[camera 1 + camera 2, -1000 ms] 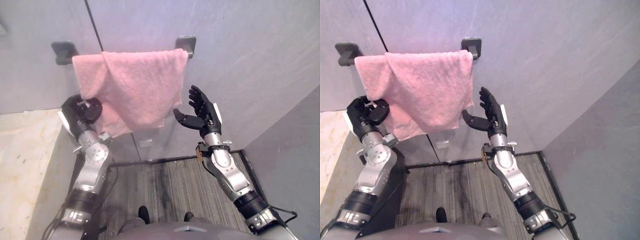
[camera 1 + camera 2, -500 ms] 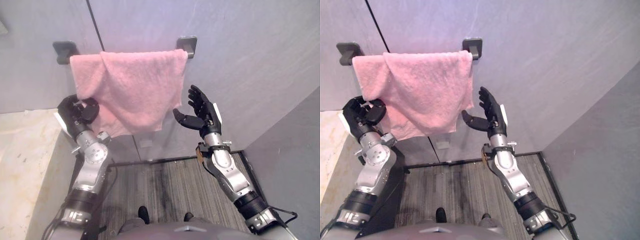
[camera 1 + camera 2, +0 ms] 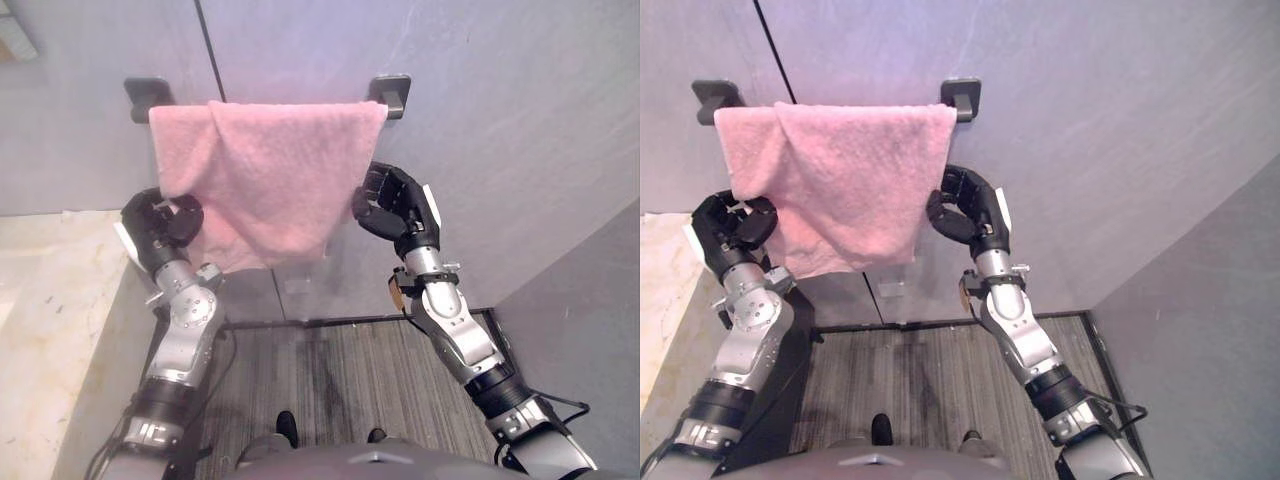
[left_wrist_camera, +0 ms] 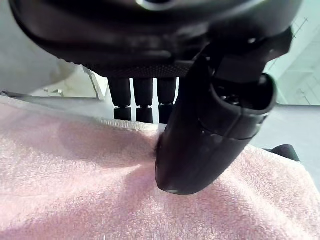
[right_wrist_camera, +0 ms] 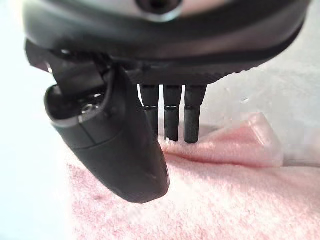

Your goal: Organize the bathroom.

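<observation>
A grey-panelled bathroom wall carries a towel rail [image 3: 268,101] on two dark brackets, above a dark striped floor mat [image 3: 330,370], with a pale stone counter [image 3: 50,290] at the robot's left. A pink towel [image 3: 265,175] hangs draped over the rail, bunched toward its left end and sagging lower there, so it sits unevenly. The main change is at the right hand [image 3: 392,200]: half a second ago it stood open and apart from the cloth, palm toward it; now it has risen and curled at the towel's right edge just below the right bracket, and its wrist view shows thumb and fingers [image 5: 172,112] closing over the pink fabric, not yet a pinch on that edge. The left hand [image 3: 158,222] is still curled at the towel's lower left edge, its wrist view showing the thumb [image 4: 210,135] pressed onto the cloth with the fingers behind it. Once both edges are gripped, the towel should be ready to be spread and levelled along the rail; that straightening is not yet done.
</observation>
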Tool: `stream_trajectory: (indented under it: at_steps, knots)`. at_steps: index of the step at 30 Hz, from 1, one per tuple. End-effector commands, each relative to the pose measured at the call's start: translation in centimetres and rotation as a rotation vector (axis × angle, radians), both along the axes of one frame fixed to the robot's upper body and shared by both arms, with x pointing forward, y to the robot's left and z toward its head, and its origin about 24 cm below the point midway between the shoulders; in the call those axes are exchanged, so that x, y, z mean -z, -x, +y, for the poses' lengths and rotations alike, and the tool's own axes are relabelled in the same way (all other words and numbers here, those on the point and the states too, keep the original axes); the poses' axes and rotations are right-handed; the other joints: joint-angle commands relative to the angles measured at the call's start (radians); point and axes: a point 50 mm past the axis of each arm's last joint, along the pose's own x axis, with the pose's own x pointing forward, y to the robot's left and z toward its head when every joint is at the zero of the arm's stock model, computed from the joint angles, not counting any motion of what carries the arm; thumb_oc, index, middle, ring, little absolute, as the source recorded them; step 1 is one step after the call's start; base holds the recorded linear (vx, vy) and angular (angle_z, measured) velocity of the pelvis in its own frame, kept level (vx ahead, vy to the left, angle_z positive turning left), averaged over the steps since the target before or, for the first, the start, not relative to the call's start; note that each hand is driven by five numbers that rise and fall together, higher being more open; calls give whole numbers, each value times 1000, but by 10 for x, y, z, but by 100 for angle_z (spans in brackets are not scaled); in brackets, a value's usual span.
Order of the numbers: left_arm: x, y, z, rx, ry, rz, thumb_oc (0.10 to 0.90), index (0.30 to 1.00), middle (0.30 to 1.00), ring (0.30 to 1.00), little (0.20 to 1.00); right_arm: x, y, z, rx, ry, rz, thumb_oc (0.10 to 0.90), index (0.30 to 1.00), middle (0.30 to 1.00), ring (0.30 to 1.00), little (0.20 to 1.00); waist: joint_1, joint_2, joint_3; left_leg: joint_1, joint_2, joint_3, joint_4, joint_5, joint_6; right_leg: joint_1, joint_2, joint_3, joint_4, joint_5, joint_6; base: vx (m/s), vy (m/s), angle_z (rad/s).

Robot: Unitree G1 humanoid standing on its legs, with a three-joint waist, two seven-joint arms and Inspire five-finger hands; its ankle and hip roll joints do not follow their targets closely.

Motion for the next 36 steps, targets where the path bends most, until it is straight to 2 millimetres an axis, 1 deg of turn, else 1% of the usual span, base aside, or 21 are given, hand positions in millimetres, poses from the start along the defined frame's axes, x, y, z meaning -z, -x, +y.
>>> stream_trajectory:
  at_steps: [1,7,10,16,23,25,29,30,31,32,33,34,36]
  knots:
    - [-47,-18,-6,32,-136,-219,400,300,300,300,300,-53,-8,2,-15,-85,-232,400,300,300,300,300,8,3,-66,78,-40,41,-1,-114,38,-55,26,-40,153,-82,51,0,0,0]
    - [-43,-14,1,-5,-125,-219,400,300,300,300,300,-35,-4,-10,73,-92,-169,400,300,300,300,300,-3,5,-63,79,-39,47,-1,-114,40,-61,24,-34,159,-77,54,0,0,0]
    - [-40,-10,3,-26,-123,-221,400,300,300,300,300,-19,1,-21,176,-117,-102,400,300,300,300,300,-14,9,-60,80,-38,55,-1,-116,43,-66,24,-24,163,-75,57,0,0,0]
    - [-38,-6,3,-62,-113,-226,400,300,300,300,300,2,7,-31,319,-173,-10,400,300,300,300,300,-29,19,-55,83,-38,66,-1,-116,46,-70,23,-12,165,-71,58,-4,21,-4]
    - [-35,-5,4,-86,-102,-220,400,300,300,300,300,12,10,-32,417,-264,48,400,300,300,300,300,-36,32,-54,86,-40,69,-1,-115,49,-69,24,-7,164,-74,55,7,24,-7]
    - [-35,-4,3,-87,-100,-218,400,300,300,300,300,11,11,-32,425,-289,50,400,300,300,300,300,-36,33,-53,85,-41,68,-1,-115,50,-70,24,-6,165,-75,55,6,13,-4]
    - [-35,-5,2,-81,-99,-214,400,300,300,300,300,8,9,-29,401,-274,29,400,300,300,300,300,-34,36,-53,85,-41,66,-1,-115,51,-70,24,-8,167,-79,53,0,0,0]
    - [-34,-5,1,-76,-96,-210,400,300,300,300,300,6,8,-26,379,-262,11,444,366,366,366,366,-32,37,-53,85,-43,64,-1,-115,52,-69,25,-9,168,-82,51,0,0,0]
    - [-34,-5,1,-75,-94,-209,400,300,300,300,300,5,8,-26,373,-260,6,640,660,660,660,660,-31,37,-54,84,-43,64,-1,-115,51,-69,25,-10,167,-83,51,0,0,0]
    - [-33,-5,1,-76,-89,-206,541,512,512,512,512,4,8,-24,363,-244,-5,800,900,900,900,900,-30,37,-54,84,-43,63,-1,-115,51,-70,25,-11,168,-83,51,0,0,0]
    - [-33,-5,1,-76,-88,-204,711,766,766,766,766,4,8,-24,357,-234,-10,800,900,900,900,900,-29,38,-54,84,-43,62,-1,-115,51,-70,25,-11,168,-84,51,0,0,0]
    - [-32,-6,2,-77,-89,-195,800,900,900,900,900,3,7,-22,336,-213,-20,800,900,900,900,900,-27,37,-54,84,-43,61,-1,-116,51,-70,24,-13,170,-86,51,0,0,0]
    - [-30,-5,2,-71,-89,-179,800,900,900,900,900,2,8,-23,344,-185,-32,800,900,900,900,900,-25,35,-55,83,-43,60,-1,-116,51,-70,24,-16,170,-88,51,0,0,0]
